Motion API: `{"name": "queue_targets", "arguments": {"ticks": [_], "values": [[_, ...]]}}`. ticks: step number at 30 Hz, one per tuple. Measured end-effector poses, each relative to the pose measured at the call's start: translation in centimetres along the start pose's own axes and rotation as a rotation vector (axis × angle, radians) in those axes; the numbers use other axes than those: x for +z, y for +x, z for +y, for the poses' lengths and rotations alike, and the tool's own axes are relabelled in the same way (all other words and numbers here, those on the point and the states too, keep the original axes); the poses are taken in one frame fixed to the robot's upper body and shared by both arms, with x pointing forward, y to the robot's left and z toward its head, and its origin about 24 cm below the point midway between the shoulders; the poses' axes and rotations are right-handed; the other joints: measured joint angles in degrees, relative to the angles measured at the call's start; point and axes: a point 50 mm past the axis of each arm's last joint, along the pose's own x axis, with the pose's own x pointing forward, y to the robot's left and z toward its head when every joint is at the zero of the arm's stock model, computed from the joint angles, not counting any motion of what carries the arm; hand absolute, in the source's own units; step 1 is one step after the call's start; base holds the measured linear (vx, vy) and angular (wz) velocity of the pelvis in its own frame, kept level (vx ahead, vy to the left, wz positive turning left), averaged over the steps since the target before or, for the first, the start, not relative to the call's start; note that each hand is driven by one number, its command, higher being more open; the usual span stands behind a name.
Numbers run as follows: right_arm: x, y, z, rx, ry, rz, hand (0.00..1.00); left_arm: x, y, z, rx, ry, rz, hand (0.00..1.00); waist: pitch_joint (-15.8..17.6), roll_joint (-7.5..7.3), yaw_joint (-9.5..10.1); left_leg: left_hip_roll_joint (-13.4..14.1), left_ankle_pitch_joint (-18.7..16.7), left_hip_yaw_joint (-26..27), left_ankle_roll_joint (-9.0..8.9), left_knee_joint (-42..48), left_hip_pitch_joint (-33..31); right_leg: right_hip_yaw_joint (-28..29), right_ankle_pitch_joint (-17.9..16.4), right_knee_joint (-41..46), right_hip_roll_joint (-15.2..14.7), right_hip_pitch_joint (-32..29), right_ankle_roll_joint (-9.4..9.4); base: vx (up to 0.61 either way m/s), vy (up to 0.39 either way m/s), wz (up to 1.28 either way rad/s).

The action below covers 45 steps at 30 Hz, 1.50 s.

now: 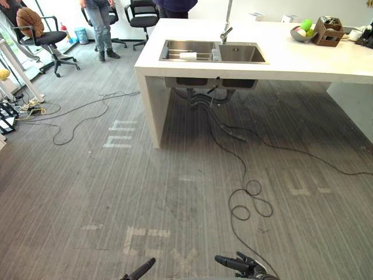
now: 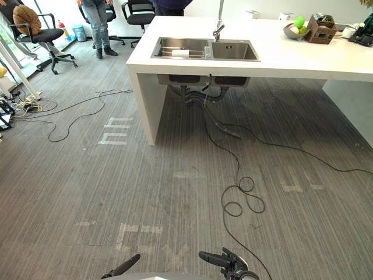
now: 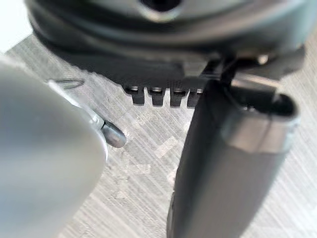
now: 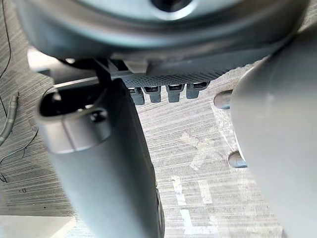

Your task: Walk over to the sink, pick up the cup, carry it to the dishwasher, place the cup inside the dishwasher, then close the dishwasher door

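Cup: a small white cup [image 1: 187, 56] sits in the left basin of the sink [image 1: 240, 53], on the bars of a rack; it looks to lie on its side, but it is too far off to be sure.
Sink: two steel basins sunk into a white worktop [image 1: 291, 58], with a tap [image 1: 226, 32] standing behind the strip between them.
Left hand: the left hand [image 1: 140, 270] hangs low over the floor, well away from the sink; its fingers [image 3: 158, 95] are relaxed and hold nothing.
Right hand: the right hand [image 1: 240, 265] hangs beside it at the same height; its fingers [image 4: 171, 91] are loose and empty too.
Worktop's far end: a grey bowl [image 1: 301, 36] with green fruit [image 1: 306, 24], and a brown box [image 1: 328, 34] just beside it.
Floor: grey striped carpet [image 1: 87, 192] with pale tape marks [image 1: 119, 134] between the hands and the worktop.
Background: black office chairs [image 1: 44, 38] to the left, and a person in jeans [image 1: 100, 23] standing past the worktop's corner.
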Motion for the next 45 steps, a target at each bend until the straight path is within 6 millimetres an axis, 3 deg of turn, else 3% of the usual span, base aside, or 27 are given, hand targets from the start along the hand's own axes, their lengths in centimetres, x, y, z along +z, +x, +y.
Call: {"name": "queue_targets", "arguments": {"ticks": [10, 13, 14, 16, 17, 20, 22, 23, 24, 25, 27, 28, 29, 30, 31, 33, 34, 35, 36, 37, 38, 40, 41, 43, 44, 45], "values": [[0.1, 0.0, 0.3, 0.030, 0.040, -0.011, 1.00, -0.8, -0.1, 0.6, 0.026, -0.183, 0.067, 1.00, 0.1, 0.05, 0.13, -0.4, 0.0, -0.6, 0.14, 0.2, 0.5, -0.3, -0.8, 1.9, -0.3, 0.0, 0.63, -0.03, -0.002, 0.02], [0.8, 0.0, 0.3, 0.036, 0.065, -0.042, 1.00, -0.6, 0.0, 0.8, 0.027, -0.207, 0.072, 1.00, 1.6, -0.91, -0.08, -1.5, -2.3, -1.9, 1.44, 2.6, 0.9, -1.3, -7.8, 14.5, -2.9, -3.8, 1.97, -0.04, 0.013, 0.25], [1.1, 0.0, 0.4, 0.041, 0.078, -0.058, 1.00, -0.7, -0.1, 1.2, 0.034, -0.229, 0.077, 1.00, 2.2, -1.46, 0.40, -3.4, -3.3, -2.1, 2.35, 3.7, 1.0, -1.5, -11.9, 22.2, -5.7, -6.5, 3.30, -0.05, 0.039, 0.15], [1.7, 0.0, 0.2, 0.041, 0.085, -0.083, 1.00, -1.2, -0.1, 1.5, 0.044, -0.256, 0.088, 1.00, 2.5, -1.75, 0.25, -4.5, -3.7, -2.2, 3.72, 3.0, 1.8, -1.3, -12.3, 32.7, -7.9, -11.0, 3.71, 0.00, 0.057, 0.06], [2.7, 0.0, 0.3, 0.056, 0.130, -0.121, 1.00, -1.5, -0.2, 2.0, 0.061, -0.264, 0.098, 1.00, 3.9, -1.33, -0.25, -4.3, -3.8, -2.5, 4.52, 3.2, 3.5, -1.7, -13.1, 39.3, -8.8, -14.4, 3.00, 0.06, 0.076, 0.07], [2.5, -0.1, 0.0, 0.072, 0.201, -0.131, 1.00, -2.6, -0.4, 3.1, 0.108, -0.282, 0.142, 1.00, 4.2, -1.07, -0.35, -2.0, -5.7, -3.0, 4.04, 3.8, 4.7, -5.2, -13.3, 35.4, -7.5, -17.8, 2.14, 0.11, 0.035, 0.07], [2.8, -0.2, 0.0, 0.092, 0.247, -0.152, 1.00, -2.7, -0.4, 3.3, 0.116, -0.293, 0.148, 1.00, 4.4, -0.95, -0.40, 0.0, -7.1, -3.0, 3.27, 4.2, 5.6, -6.4, -10.8, 29.0, -5.8, -20.7, 2.30, 0.23, -0.036, -0.02], [2.9, -0.2, 0.0, 0.107, 0.279, -0.168, 1.00, -2.6, -0.4, 3.2, 0.114, -0.287, 0.144, 1.00, 4.7, -0.89, -0.45, 1.2, -8.5, -2.8, 2.82, 4.9, 6.6, -6.3, -7.4, 24.1, -4.6, -22.3, 2.27, 0.33, -0.099, -0.04], [3.2, -0.3, 0.1, 0.128, 0.317, -0.190, 1.00, -2.3, -0.3, 2.9, 0.106, -0.284, 0.137, 1.00, 5.9, -0.87, -0.52, 1.9, -11.1, -2.8, 2.17, 6.6, 8.0, -5.7, -4.3, 19.9, -4.0, -22.9, 2.22, 0.35, -0.118, -0.03], [3.3, -0.3, 0.1, 0.136, 0.327, -0.198, 1.00, -2.2, -0.3, 2.8, 0.103, -0.284, 0.135, 1.00, 6.2, -0.89, -0.51, 2.0, -12.6, -2.8, 1.78, 7.7, 8.6, -5.3, -3.2, 18.7, -3.9, -23.3, 2.26, 0.38, -0.153, 0.06], [3.1, -0.7, -0.3, 0.152, 0.380, -0.222, 1.00, -1.8, -0.2, 2.4, 0.095, -0.316, 0.130, 1.00, 6.3, -0.91, -0.75, 2.1, -19.7, -3.9, 0.31, 13.2, 10.9, -3.7, -2.0, 18.2, -5.1, -24.0, 1.75, 0.56, -0.245, 0.24], [3.1, -0.8, -0.5, 0.148, 0.400, -0.228, 1.00, -1.8, -0.2, 2.2, 0.089, -0.330, 0.129, 1.00, 6.3, -0.63, -0.93, 2.5, -21.3, -4.5, -0.05, 13.9, 12.0, -3.8, 0.1, 19.6, -5.3, -23.8, 0.48, 0.67, -0.297, 0.57], [3.0, -1.1, -1.0, 0.140, 0.431, -0.242, 1.00, -2.0, -0.2, 1.4, 0.072, -0.351, 0.136, 1.00, 6.0, 0.62, -1.55, 4.7, -23.0, -5.5, -0.18, 13.7, 14.1, -5.4, 1.9, 24.5, -4.8, -23.9, -0.93, 0.37, -0.163, 0.58], [3.0, -1.2, -1.2, 0.140, 0.440, -0.248, 1.00, -2.0, -0.2, 1.2, 0.066, -0.362, 0.137, 1.00, 5.6, 1.20, -1.65, 5.3, -22.5, -5.5, -1.00, 14.2, 14.8, -6.0, 1.6, 26.8, -4.6, -24.1, -1.38, 0.52, -0.223, 0.49], [3.1, -1.2, -1.3, 0.139, 0.448, -0.242, 1.00, -1.9, -0.2, 0.8, 0.063, -0.363, 0.130, 1.00, 5.5, 1.63, -1.53, 6.4, -20.6, -5.6, -1.04, 16.6, 15.1, -6.5, -2.7, 31.4, -4.1, -24.6, -3.76, 0.64, -0.322, 0.19], [2.9, -1.2, -1.4, 0.139, 0.468, -0.225, 1.00, -1.9, -0.2, 0.8, 0.082, -0.379, 0.128, 1.00, 5.1, 1.92, -1.90, 7.9, -18.2, -5.7, -0.51, 20.1, 14.8, -7.1, -7.6, 34.8, -3.0, -24.1, -4.17, 0.63, -0.324, 0.00], [2.5, -1.1, -1.5, 0.131, 0.471, -0.204, 1.00, -2.3, -0.3, 1.0, 0.097, -0.376, 0.135, 1.00, 3.7, 2.46, -1.95, 8.9, -16.1, -6.7, -0.90, 23.9, 12.9, -7.4, -9.9, 34.7, -1.5, -23.7, -4.53, 0.75, -0.306, -0.09], [2.2, -1.1, -1.7, 0.123, 0.472, -0.173, 1.00, -2.2, -0.2, 0.9, 0.099, -0.380, 0.132, 1.00, 2.7, 2.97, -2.00, 9.5, -10.9, -8.8, -2.40, 34.1, 7.9, -7.7, -11.1, 31.8, 0.4, -21.1, -5.00, 0.75, -0.306, -0.09], [2.1, -1.0, -1.7, 0.122, 0.470, -0.164, 1.00, -2.1, -0.2, 0.7, 0.096, -0.381, 0.129, 1.00, 2.7, 3.03, -2.00, 9.7, -9.0, -8.9, -3.28, 36.4, 6.8, -7.6, -11.2, 30.7, 0.8, -20.1, -5.05, 0.75, -0.248, -0.03], [1.7, -1.0, -1.6, 0.122, 0.447, -0.133, 1.00, -1.9, -0.2, 0.6, 0.093, -0.387, 0.113, 1.00, 3.2, 3.00, -1.76, 11.5, -4.0, -7.8, -6.49, 48.1, 1.6, -7.6, -10.8, 25.0, 2.8, -14.9, -5.58, 0.49, -0.120, 0.03], [1.1, -1.0, -1.4, 0.120, 0.419, -0.100, 1.00, -1.1, -0.2, 0.4, 0.085, -0.385, 0.063, 1.00, 3.6, 3.25, -1.64, 12.8, -7.7, -5.3, -5.82, 60.1, -4.1, -7.4, -10.2, 19.5, 4.6, -8.5, -6.96, 0.61, -0.150, 0.02], [0.8, -0.9, -1.2, 0.130, 0.380, -0.061, 1.00, 0.3, -0.3, -0.2, 0.070, -0.230, -0.047, 1.00, 4.4, 2.00, -1.02, 11.8, -12.9, -3.8, -5.44, 67.9, -12.1, -6.6, -10.1, 14.1, 5.5, -1.1, -7.07, 0.56, -0.136, -0.18], [1.1, -0.8, -0.7, 0.161, 0.353, -0.040, 1.00, 1.8, -0.6, -0.9, 0.058, -0.055, -0.175, 1.00, 4.7, 1.49, 0.30, 10.4, -15.5, -2.1, -4.34, 66.4, -17.5, -4.8, -10.2, 11.9, 5.5, 1.9, -7.15, 0.63, -0.109, -0.62], [2.2, -0.5, 0.7, 0.226, 0.316, -0.036, 1.00, 4.4, -1.4, -2.4, 0.029, 0.131, -0.346, 1.00, 5.7, 0.81, 2.17, 8.5, -17.7, 1.1, -2.39, 59.5, -23.3, -1.7, -10.2, 9.4, 4.8, 4.8, -7.09, 0.52, -0.017, -0.87], [2.9, -0.3, 2.1, 0.280, 0.293, -0.036, 1.00, 6.2, -2.2, -4.0, 0.003, 0.245, -0.471, 1.00, 6.5, -0.14, 2.94, 6.9, -17.5, 3.5, -2.22, 50.3, -26.7, 0.4, -10.7, 8.7, 3.2, 6.5, -6.22, 0.55, 0.067, -0.98], [3.3, -0.3, 2.9, 0.322, 0.265, -0.042, 1.00, 7.4, -3.2, -5.8, -0.027, 0.328, -0.587, 1.00, 6.8, -0.59, 3.29, 4.7, -13.5, 5.1, -2.70, 36.6, -27.9, 2.5, -11.9, 8.6, 1.5, 7.9, -4.53, 0.55, 0.098, -0.94]]}}
